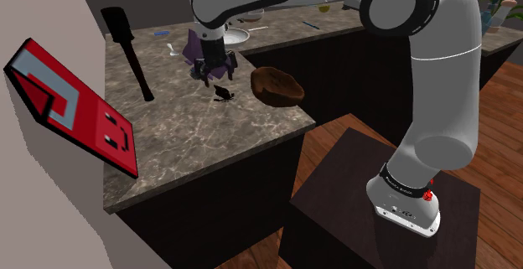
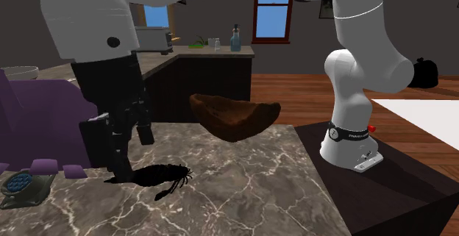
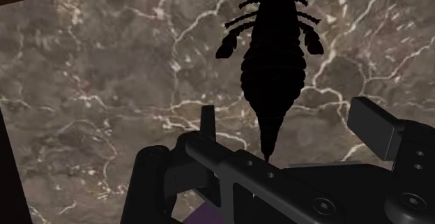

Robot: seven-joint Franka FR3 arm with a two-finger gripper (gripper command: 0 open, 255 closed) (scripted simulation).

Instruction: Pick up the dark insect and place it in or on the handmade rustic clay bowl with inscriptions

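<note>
Hovering with all-black two-finger gripper spread wide to straddle black long-tailed insect. Tail between fingers, untouched; body beyond fingertips. Rough brown bowl nearby, waiting.

The shoulder view looks down from high beside the stand over the whole counter. The second exterior view sits low and close above the counter, facing the stand. The wrist view looks straight down from close above it. All three share the insect; both exterior views share the bowl.
</note>
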